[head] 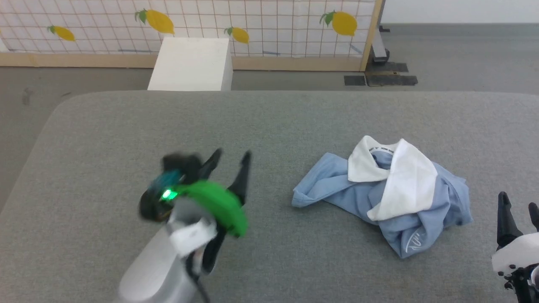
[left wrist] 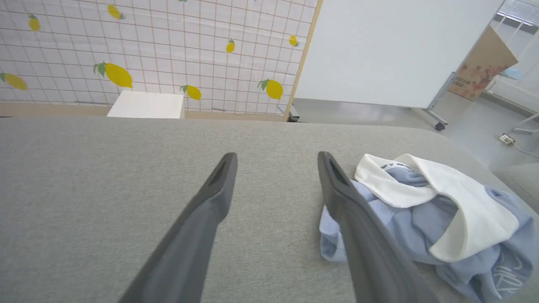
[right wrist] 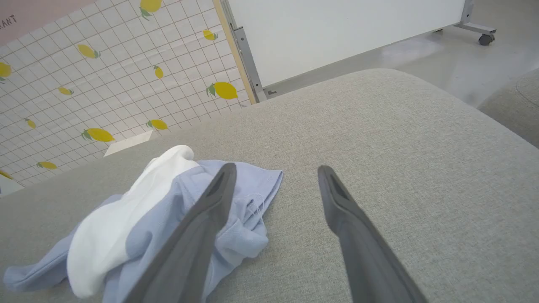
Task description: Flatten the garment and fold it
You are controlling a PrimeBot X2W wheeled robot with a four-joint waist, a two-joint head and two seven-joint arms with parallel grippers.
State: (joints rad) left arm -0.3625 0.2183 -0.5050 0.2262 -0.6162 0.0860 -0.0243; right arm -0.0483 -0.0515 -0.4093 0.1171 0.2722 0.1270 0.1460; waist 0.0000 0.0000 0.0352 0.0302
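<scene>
Two grippers gape empty, left gripper (head: 231, 162) left of centre, right gripper (head: 518, 203) lower right; crumpled light-blue polo shirt (head: 391, 193) w/ white collar between them: flattening not begun, next prob. grip opposite edges.

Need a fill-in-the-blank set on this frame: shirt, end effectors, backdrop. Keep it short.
1. The collar of the garment is ____.
2. The left end effector and the right end effector both have their jaws ____, holding nothing.
3. In the head view, the garment lies nearer the ____ end effector.
4. The screen behind the grey surface is printed with yellow ____.

Missing words: white; open; right; lemons
</scene>
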